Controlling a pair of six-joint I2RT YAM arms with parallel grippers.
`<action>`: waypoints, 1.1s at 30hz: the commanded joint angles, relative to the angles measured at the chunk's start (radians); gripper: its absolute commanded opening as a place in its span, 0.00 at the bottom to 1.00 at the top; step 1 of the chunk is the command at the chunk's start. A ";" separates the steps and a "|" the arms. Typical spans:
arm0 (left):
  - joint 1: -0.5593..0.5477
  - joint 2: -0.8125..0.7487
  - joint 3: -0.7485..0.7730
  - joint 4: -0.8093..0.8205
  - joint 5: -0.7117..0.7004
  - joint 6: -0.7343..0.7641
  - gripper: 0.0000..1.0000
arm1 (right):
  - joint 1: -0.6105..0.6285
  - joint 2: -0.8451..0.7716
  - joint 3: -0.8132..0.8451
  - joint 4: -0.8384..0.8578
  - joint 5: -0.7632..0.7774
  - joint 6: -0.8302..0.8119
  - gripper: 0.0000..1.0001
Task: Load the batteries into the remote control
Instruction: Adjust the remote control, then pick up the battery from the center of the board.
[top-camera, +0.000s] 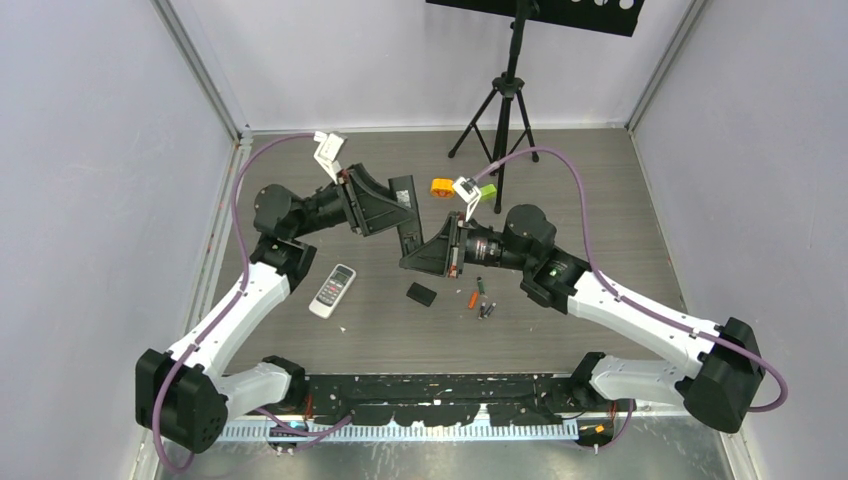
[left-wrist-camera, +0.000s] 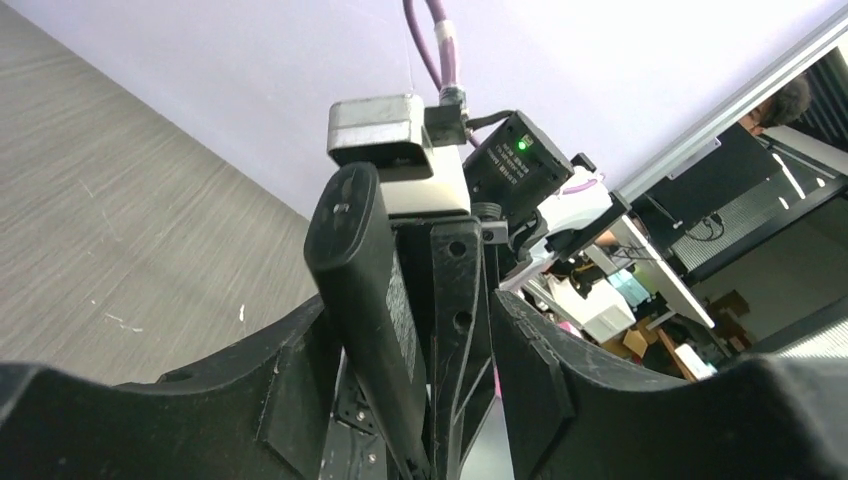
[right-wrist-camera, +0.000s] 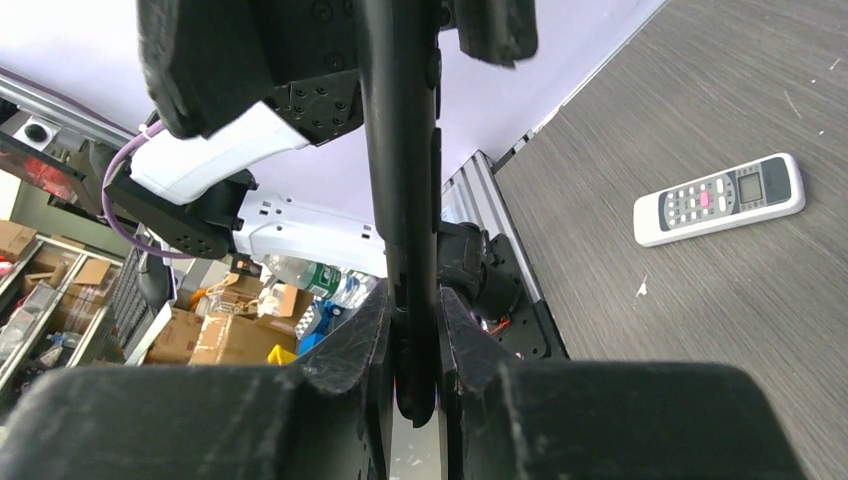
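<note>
Right gripper clamps and left gripper is closing on the black remote (top-camera: 405, 208), held up between them. Batteries (top-camera: 481, 300) lie on the table (top-camera: 600, 200) beside a loose cover (top-camera: 421, 293). None loaded yet.

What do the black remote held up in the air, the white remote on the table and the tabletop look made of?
Black remote: likely matte moulded plastic; its surface is dull and even with little glare. White remote: probably smooth plastic with a soft sheen, with buttons and a small screen. Table: grey wood-grain surface, perhaps laminate; cannot tell for sure.
</note>
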 joint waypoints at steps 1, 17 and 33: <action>-0.003 -0.001 0.000 0.099 -0.041 -0.024 0.53 | 0.000 0.000 0.021 0.075 -0.031 0.023 0.10; -0.001 -0.015 -0.008 -0.287 -0.189 0.324 0.00 | -0.002 -0.098 0.082 -0.611 0.445 0.046 0.66; -0.002 -0.063 -0.089 -0.267 -0.263 0.345 0.00 | 0.019 0.111 0.013 -0.900 0.926 0.193 0.45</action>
